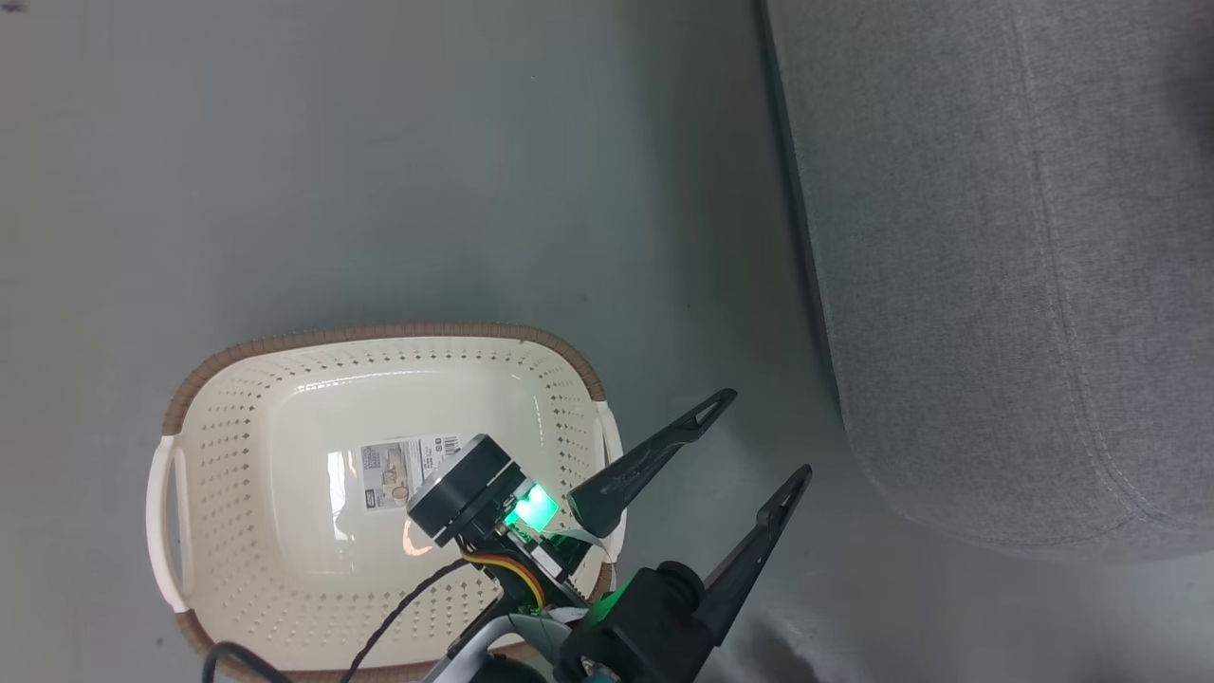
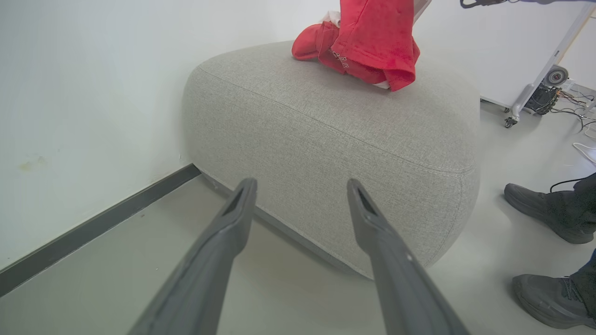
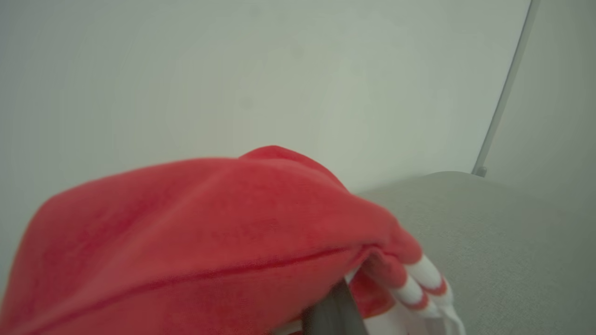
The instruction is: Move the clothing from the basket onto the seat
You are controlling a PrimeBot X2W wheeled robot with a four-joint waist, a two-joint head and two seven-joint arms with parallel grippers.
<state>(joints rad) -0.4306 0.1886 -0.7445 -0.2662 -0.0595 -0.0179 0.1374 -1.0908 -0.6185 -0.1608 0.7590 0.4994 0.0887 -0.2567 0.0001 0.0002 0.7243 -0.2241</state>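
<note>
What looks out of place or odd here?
Nothing looks spilled or damaged. The basket holds just a paper label. The clothing sits bunched on the seat, one piece pulled upward rather than lying flat, pinched in the right gripper.

Cream-white perforated oval plastic basket (image 1: 218, 455) sits on the floor (image 1: 379, 171), left of the large grey woven-fabric seat (image 1: 996, 285); red soft-fabric clothing (image 2: 372, 42) rests at the seat's far edge.

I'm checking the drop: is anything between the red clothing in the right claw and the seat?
Nothing visible stands between them. The clothing, pinched in the right claw, hangs down onto the seat.
</note>
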